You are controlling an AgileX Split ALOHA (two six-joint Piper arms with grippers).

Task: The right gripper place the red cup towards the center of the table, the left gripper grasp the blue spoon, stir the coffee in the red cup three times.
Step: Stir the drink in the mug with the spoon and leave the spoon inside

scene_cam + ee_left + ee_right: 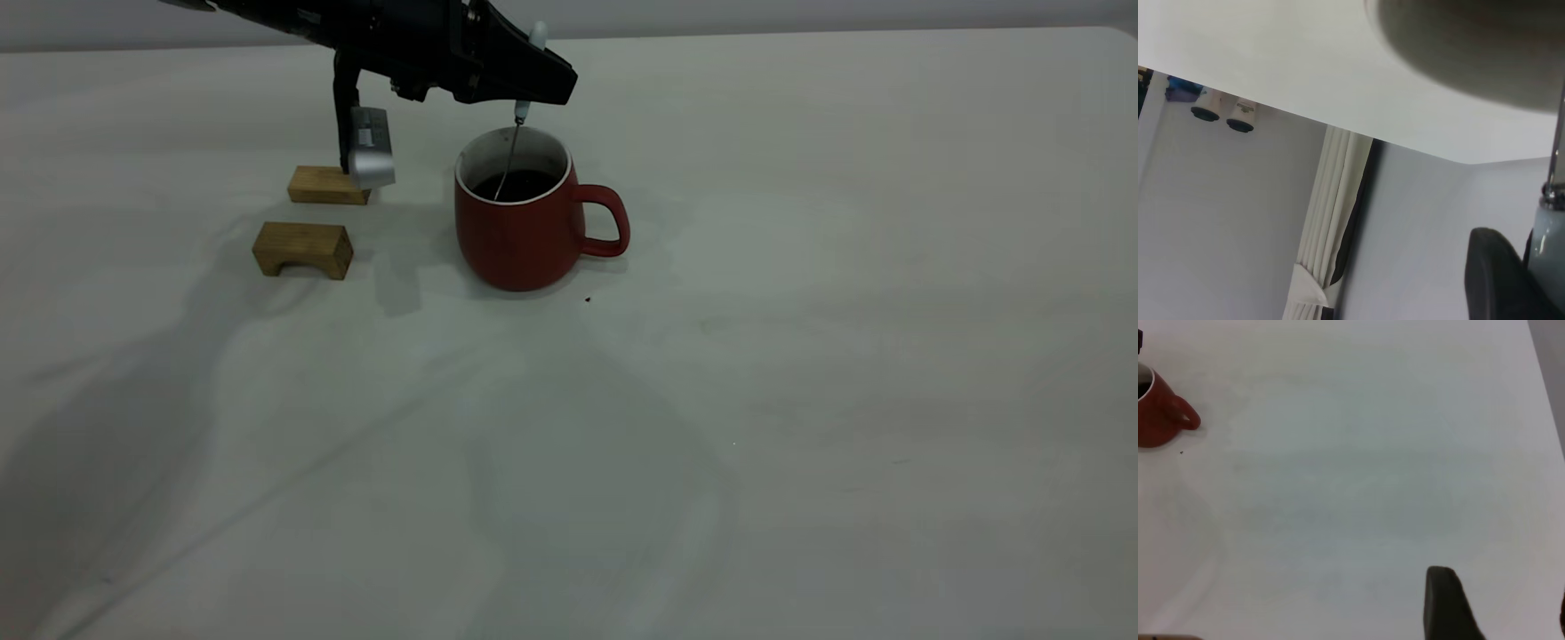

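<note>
The red cup (pixel 524 227) stands on the table (pixel 800 356), slightly left of the middle, its handle pointing right, with dark coffee (pixel 520 184) inside. My left gripper (pixel 544 84) hovers just above the cup's rim, shut on the pale handle of the blue spoon (pixel 522 110). The spoon hangs nearly upright, and its thin metal stem dips into the coffee. In the left wrist view, the spoon's handle (pixel 1548 248) sits against one black finger (pixel 1491 270). My right gripper (pixel 1501 607) is open over bare table, far from the cup (pixel 1157 410).
Two wooden blocks lie left of the cup: a flat one (pixel 324 185) behind and an arch-shaped one (pixel 303 249) in front. The left arm's silver camera box (pixel 371 147) hangs just above the flat block. A tiny dark speck (pixel 588 300) lies near the cup.
</note>
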